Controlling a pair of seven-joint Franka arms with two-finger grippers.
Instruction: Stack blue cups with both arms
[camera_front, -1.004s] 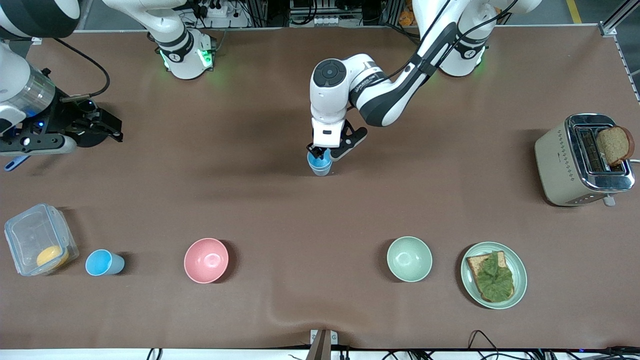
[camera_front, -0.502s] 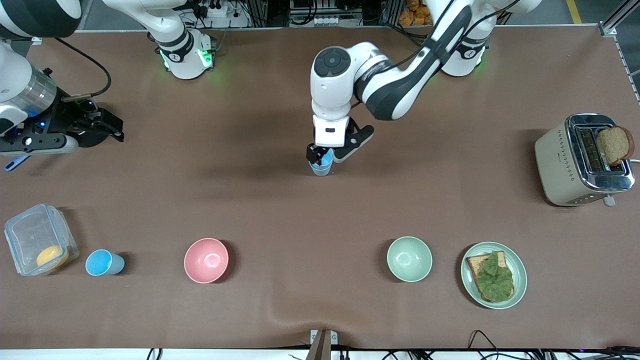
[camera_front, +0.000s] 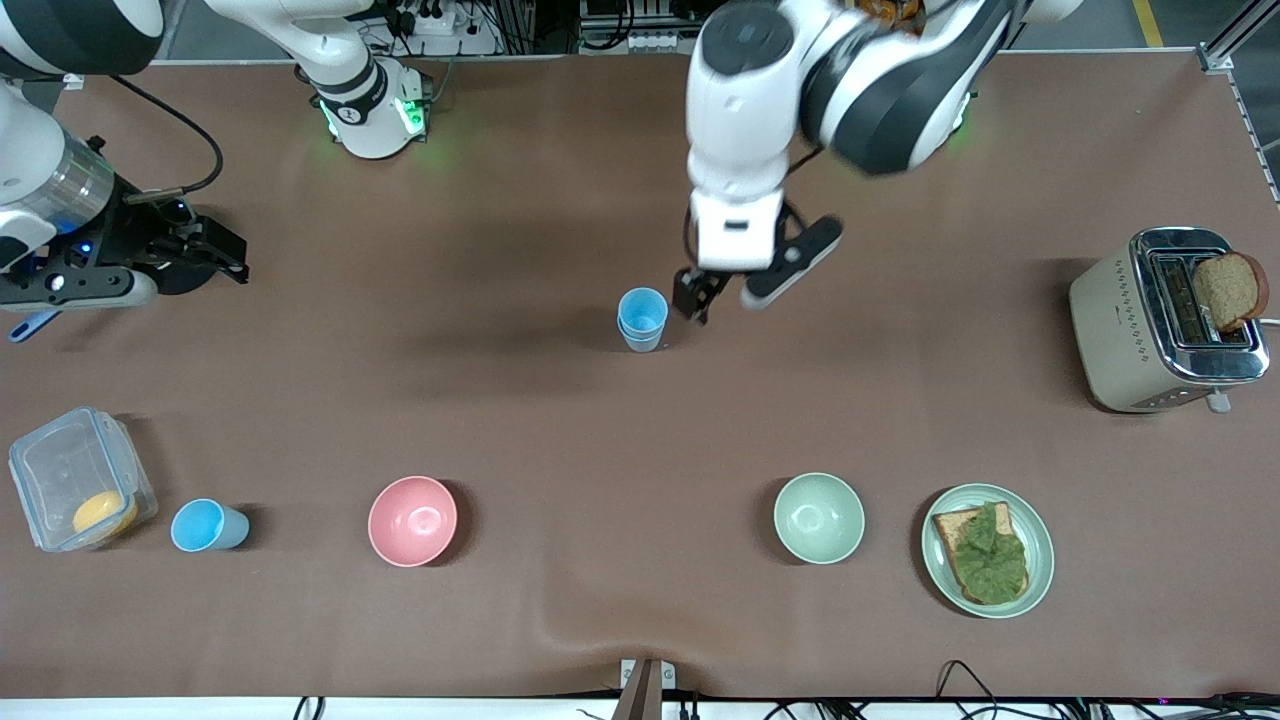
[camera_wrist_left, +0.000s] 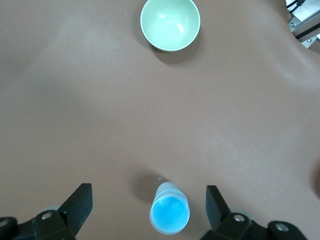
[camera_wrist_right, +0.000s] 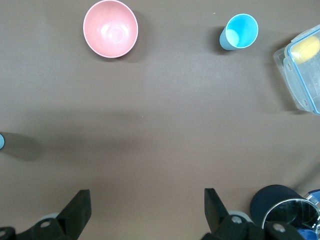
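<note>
Judging the first nesting done, I saw the left gripper (camera_front: 718, 297), fingers spread and empty, up beside the stacked blue cups (camera_front: 641, 318) mid-table. Next called for the right gripper (camera_wrist_right: 145, 212), spread and waiting, to fetch the lone cup (camera_front: 207, 526) between container (camera_front: 78, 478) and pink bowl (camera_front: 412, 520).

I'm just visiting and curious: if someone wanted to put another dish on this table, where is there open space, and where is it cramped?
The widest bare stretch lies between the stacked blue cups and the pink bowl and green bowl nearer the camera. The gap between those bowls is open too. It is tighter by the container and single blue cup, and between the plate and toaster.
</note>
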